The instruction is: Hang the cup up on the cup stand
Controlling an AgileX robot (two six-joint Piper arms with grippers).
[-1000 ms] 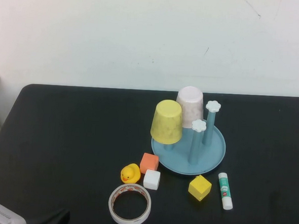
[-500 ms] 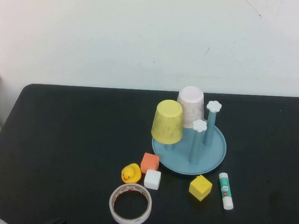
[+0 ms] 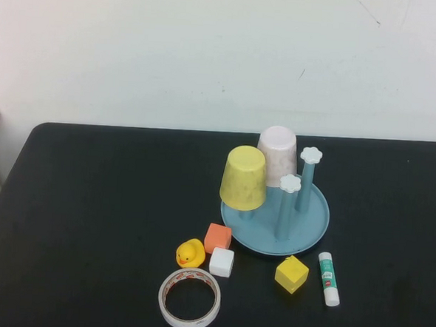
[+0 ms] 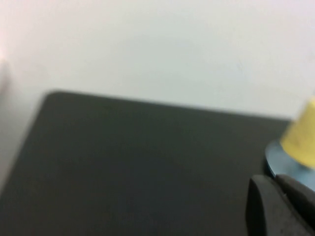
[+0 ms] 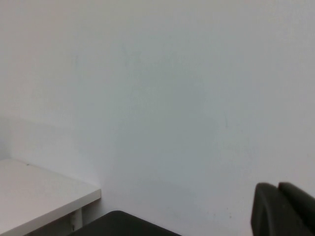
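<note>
- Left gripper (image 4: 278,206), seen by its own wrist camera: two matte black fingers with rounded tips, pressed side by side, a thin seam between them.
- Right gripper (image 5: 281,209), seen by its wrist camera: the same black, smooth, rounded fingers, closed together; no markings, cables or screws visible.

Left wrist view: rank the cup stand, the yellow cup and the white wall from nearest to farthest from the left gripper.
Left gripper, jaws shut, is above the black table; right gripper, shut, faces the white wall.
1. Cup stand: blue base rim just past the jaws.
2. Yellow cup: on the stand, slightly farther.
3. White wall: behind the table's far edge.
</note>
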